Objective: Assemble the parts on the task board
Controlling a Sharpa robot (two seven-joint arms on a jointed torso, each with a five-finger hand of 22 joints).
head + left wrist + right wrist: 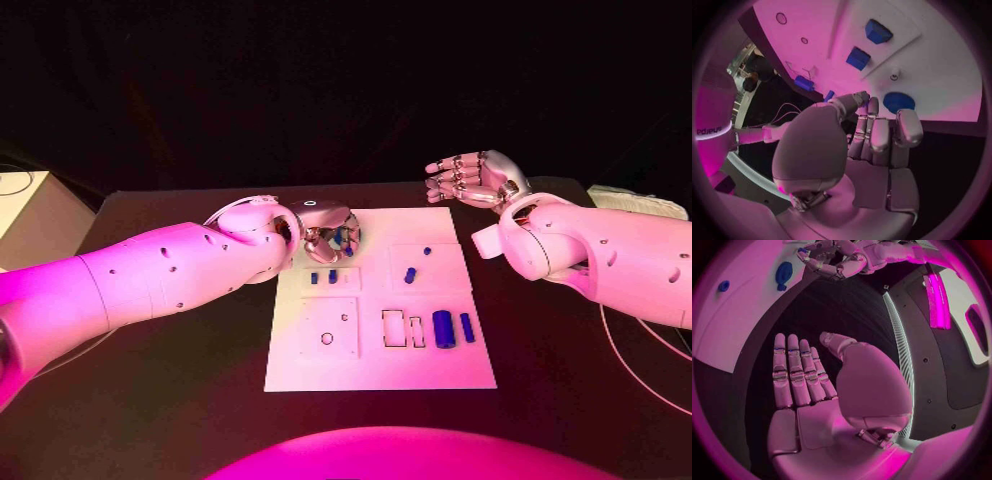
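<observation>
Black table [159,400], white task board [378,370]: left hand [329,232] is hovering over the board's far corner.
Its fingers are curled, perhaps holding something; right hand [473,178] is waiting spread, well off. Blue parts [444,328] are lying loose on the board — a careless descent could be scattering them.

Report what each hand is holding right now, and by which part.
The right hand holds nothing; it hovers open beside the task board. The left hand is curled over the board's far left corner; whether it holds a blue part cannot be told.
</observation>
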